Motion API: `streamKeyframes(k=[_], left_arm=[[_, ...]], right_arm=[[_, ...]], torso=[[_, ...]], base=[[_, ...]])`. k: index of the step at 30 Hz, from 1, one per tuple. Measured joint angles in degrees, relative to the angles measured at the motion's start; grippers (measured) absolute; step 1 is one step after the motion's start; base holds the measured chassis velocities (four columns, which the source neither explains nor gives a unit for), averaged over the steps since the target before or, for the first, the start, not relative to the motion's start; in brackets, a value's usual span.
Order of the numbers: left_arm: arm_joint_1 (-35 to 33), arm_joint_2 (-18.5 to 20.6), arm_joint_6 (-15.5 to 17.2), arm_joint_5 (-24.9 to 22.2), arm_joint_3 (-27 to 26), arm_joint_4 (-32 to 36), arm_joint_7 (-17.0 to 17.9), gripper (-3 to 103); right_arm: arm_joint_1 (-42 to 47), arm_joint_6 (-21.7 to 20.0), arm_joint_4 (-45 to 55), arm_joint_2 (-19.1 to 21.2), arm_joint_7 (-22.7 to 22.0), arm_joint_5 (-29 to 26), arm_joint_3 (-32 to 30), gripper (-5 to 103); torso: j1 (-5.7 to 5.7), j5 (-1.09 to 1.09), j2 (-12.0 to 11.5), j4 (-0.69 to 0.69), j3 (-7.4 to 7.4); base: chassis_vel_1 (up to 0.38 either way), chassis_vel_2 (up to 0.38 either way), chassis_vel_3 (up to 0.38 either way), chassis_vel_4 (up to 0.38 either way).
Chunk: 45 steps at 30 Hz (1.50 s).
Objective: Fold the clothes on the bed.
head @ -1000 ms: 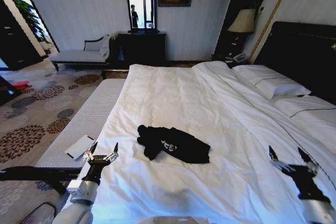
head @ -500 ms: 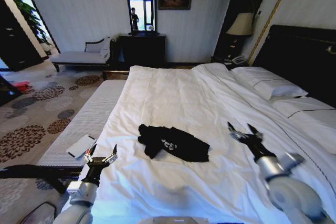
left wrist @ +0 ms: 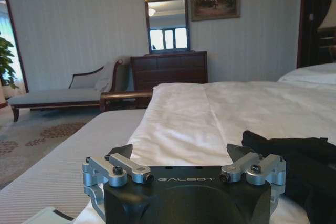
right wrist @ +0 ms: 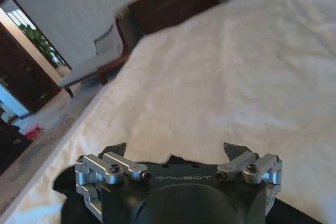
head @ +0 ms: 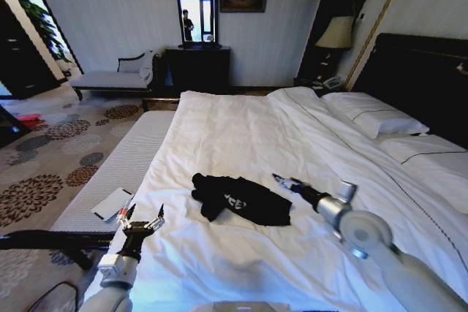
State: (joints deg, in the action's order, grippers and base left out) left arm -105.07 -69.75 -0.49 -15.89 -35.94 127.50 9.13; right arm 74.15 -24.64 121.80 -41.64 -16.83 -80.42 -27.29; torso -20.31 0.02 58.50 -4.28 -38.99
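Black T-shirt [head: 241, 199]: crumpled in a loose heap on the white duvet of the bed [head: 241, 129], toward the foot end and nearer the left edge than the headboard side, well short of the pillows [head: 374, 113]. Soft, limp fabric, bunched into dark folds with a scrap of white lettering showing on top; no flat outline, sleeves and hem not separable. Duvet beneath smooth but lightly creased, yielding.

Step in hand, by judgement: the approach before the first grasp; nothing spread or folded yet.

Right hand [head: 282, 180]: reaching low over the duvet at the shirt's edge nearest the headboard side, just beside the cloth or touching it, cannot tell which from the head view. Fingers parted in the right wrist view [right wrist: 178, 150], tips spread with dark cloth lying under and behind the palm; holding nothing.

Left hand [head: 140, 218]: hovering at the left edge of the bed near the foot corner, apart from the shirt, fingers spread wide, empty. In its wrist view [left wrist: 186, 162], shirt a dark mound just beyond.

Striped grey bench [head: 117, 173] alongside the bed's left edge, with a white card [head: 112, 204] lying flat on it.

Next move likely calls for: pinching a single layer at an edge or shoulder rather than the whole bundle, then drawing it flat without dragging the duvet along.
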Motion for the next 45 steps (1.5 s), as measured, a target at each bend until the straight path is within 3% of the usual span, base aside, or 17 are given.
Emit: streamKeyframes(k=[3,9,13,17,22,25,45], left_arm=[[1.8,2.6,0.5,-0.9,0.8,-1.4,0.2,100],[3.5,5.1,1.2,-2.7,1.4,-2.3,0.4,100],[3.7,5.4,1.4,-3.2,1.6,-2.5,0.4,100],[4.0,5.9,1.8,-3.8,1.8,-2.7,0.6,100],[4.1,6.6,2.1,-4.7,1.5,-2.7,0.7,100],[4.2,6.8,2.1,-4.9,1.3,-2.8,0.7,100],[4.9,7.9,2.4,-6.2,0.5,-3.6,1.0,100]], right_arm=[[-0.3,-0.6,-3.3,0.3,-0.2,-0.1,0.5,100],[-1.9,-1.6,-7.7,0.7,-0.6,-0.8,2.8,100],[-4.2,-1.8,-9.4,0.7,-0.5,-1.0,5.5,102],[-9.8,-1.9,-11.6,0.1,-0.4,-1.3,10.5,95],[-13.9,-2.5,-12.6,-0.9,-1.1,-2.4,14.8,98],[-14.6,-2.8,-13.1,-1.4,-1.6,-2.4,15.9,101],[-17.9,-4.0,-18.2,-4.5,-2.7,-1.1,20.5,93]], torso=[[0.00,-0.03,0.0,-0.11,0.00],[0.01,-0.02,0.0,-0.05,0.01],[0.00,-0.02,0.0,-0.06,0.01],[0.00,-0.02,0.0,-0.03,0.01],[0.00,-0.03,0.0,-0.03,0.01],[0.00,-0.02,0.0,-0.03,0.01],[0.01,-0.03,0.0,-0.04,0.01]], base=[[0.000,0.000,0.000,0.000],[0.000,0.000,0.000,0.000],[0.000,0.000,0.000,0.000],[0.000,0.000,0.000,0.000],[0.000,0.000,0.000,0.000],[0.000,0.000,0.000,0.000],[0.000,0.000,0.000,0.000]])
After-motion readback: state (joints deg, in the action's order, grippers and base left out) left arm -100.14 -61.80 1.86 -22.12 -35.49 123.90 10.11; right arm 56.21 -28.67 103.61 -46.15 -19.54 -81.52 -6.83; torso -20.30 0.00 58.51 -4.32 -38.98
